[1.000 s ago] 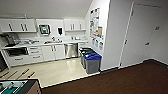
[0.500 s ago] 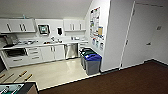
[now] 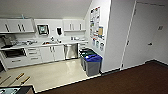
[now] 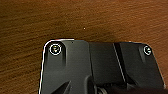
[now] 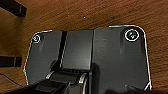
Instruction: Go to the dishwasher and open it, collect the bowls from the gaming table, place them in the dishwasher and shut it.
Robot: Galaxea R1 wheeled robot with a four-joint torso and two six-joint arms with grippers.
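Nearest, both wrist cams look straight down at brown wood-grain-looking floor, so the arms hang low, not reaching for anything; can't tell whether either claw is spread or pressed together, the pictures don't show it. Head cam, near: dark reddish-brown floor underfoot, and a corner of a dark-edged table bottom left with some wooden-handled rods lying over the pale floor just beyond it. Change versus the last second: whole picture has shifted only slightly, kitchen sits about the same size and place, so that's the camera creeping, not things moving; the drive toward the kitchenette has slowed or is just a small heading trim. Mid: pale kitchen floor, then a grey bin with blue lid at the wall corner, a darker bin tucked behind it. Far: dishwasher, steel front, under the counter between the white cabinet doors and the bins, door closed. Read for the task: first step, approach, not finished; dishwasher well apart from the robot, path over the pale floor looks free left of the bins. White door on the right is closed, irrelevant.
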